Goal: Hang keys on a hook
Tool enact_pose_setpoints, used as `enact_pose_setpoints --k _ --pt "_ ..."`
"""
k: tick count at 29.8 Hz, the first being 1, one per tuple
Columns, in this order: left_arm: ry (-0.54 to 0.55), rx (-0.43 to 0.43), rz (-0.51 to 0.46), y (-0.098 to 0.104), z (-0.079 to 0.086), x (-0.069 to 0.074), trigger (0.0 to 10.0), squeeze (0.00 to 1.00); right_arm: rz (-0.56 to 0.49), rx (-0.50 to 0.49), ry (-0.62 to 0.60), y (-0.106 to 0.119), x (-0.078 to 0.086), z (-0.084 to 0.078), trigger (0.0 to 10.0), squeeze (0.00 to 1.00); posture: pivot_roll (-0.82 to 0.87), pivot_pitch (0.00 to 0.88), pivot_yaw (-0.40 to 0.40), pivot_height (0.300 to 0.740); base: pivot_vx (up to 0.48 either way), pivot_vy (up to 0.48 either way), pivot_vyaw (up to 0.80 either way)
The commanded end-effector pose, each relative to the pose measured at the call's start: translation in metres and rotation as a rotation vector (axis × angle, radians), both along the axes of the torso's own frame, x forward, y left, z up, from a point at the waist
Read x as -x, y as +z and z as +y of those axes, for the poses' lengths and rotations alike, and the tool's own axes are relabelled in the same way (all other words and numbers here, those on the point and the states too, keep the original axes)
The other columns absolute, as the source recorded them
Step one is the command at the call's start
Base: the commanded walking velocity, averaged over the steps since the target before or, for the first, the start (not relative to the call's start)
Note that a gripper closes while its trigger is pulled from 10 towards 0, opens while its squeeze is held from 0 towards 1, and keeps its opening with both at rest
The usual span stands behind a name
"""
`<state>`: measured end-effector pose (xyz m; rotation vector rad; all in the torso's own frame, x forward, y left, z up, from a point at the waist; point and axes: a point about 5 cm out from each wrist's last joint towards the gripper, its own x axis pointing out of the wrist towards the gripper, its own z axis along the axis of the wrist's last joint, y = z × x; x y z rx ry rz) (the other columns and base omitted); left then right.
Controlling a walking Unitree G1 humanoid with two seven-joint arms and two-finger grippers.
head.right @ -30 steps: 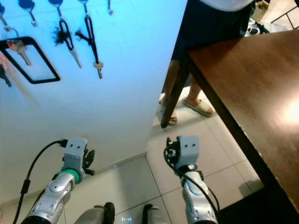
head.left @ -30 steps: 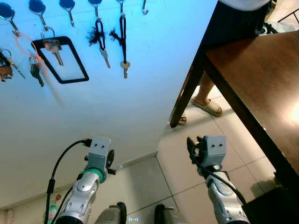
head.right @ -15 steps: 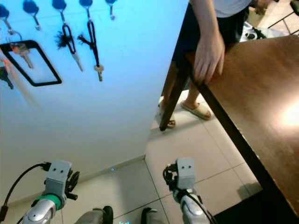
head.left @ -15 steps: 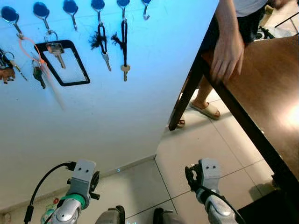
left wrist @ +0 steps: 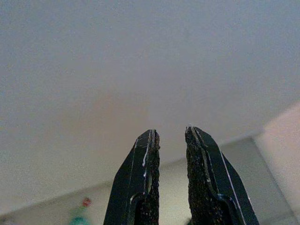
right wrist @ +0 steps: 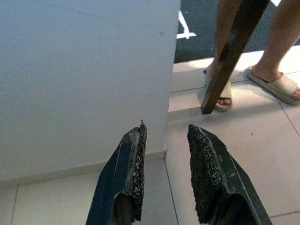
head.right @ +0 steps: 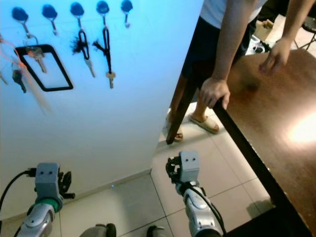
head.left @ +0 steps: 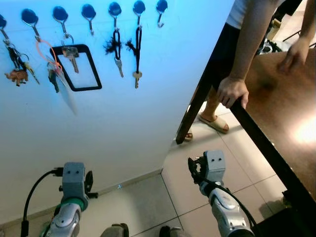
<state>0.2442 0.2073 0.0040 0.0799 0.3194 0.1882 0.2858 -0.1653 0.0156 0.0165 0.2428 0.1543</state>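
Looking up the pale wall (head.left: pixel 123 118), a row of blue hooks (head.left: pixel 89 11) runs across the top left of the frame, and that is where the keys are: one silver key on a black tasselled loop (head.left: pixel 116 52), another key on a long black cord (head.left: pixel 137 54) just right of it, a black-framed tag with a key (head.left: pixel 76 64) further left, and a cluster with an orange ring (head.left: pixel 47 59) at the far left edge; the rightmost hook (head.left: pixel 161 10) hangs bare. Down at the bottom left, the left end effector (left wrist: pixel 168 140) is raised low before the wall, its fingers a narrow gap apart with nothing between them. At bottom centre the right end effector (right wrist: pixel 164 140) points at the wall's corner and the tiled floor (right wrist: pixel 243 136), fingers parted a little wider, nothing held either. On the right, a person stands at the dark wooden counter (head.left: pixel 276 118), one hand (head.left: pixel 232 91) gripping its edge, the other hand (head.left: pixel 295 52) held above the top, sandalled feet (head.left: pixel 213 122) on the tiles by the counter's leg (head.left: pixel 195 111)
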Motion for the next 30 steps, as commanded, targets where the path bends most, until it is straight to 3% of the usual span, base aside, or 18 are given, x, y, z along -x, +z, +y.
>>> enact_pose_setpoints --k 1,7,11,16,30 --pt "0.001 -0.016 0.013 -0.004 -0.003 0.003 10.0 0.0 0.021 -0.002 -0.018 -0.003 0.002 -0.006 10.0 0.0 0.09 0.013 0.017 0.74 0.0 0.0 0.0" --pt "-0.04 -0.016 -0.062 0.011 -0.013 -0.006 10.0 0.0 -0.013 0.01 0.005 0.007 -0.008 -0.006 10.0 0.0 0.1 0.051 0.009 0.74 0.0 0.0 0.0" --pt "-0.071 -0.047 -0.096 0.019 -0.015 -0.001 10.0 0.0 -0.007 -0.016 0.016 0.001 0.0 0.001 10.0 0.0 0.13 0.083 0.018 0.74 0.0 0.0 0.0" --pt "-0.071 -0.059 -0.096 0.017 -0.014 0.006 10.0 0.0 0.02 -0.033 0.029 -0.009 0.008 0.01 10.0 0.0 0.15 0.092 0.02 0.74 -0.151 0.0 0.0" --pt "-0.067 -0.072 -0.087 0.018 -0.013 0.009 10.0 0.0 -0.006 -0.045 0.042 -0.001 -0.001 0.012 10.0 0.0 0.14 0.089 0.017 0.74 -0.28 0.0 0.0"
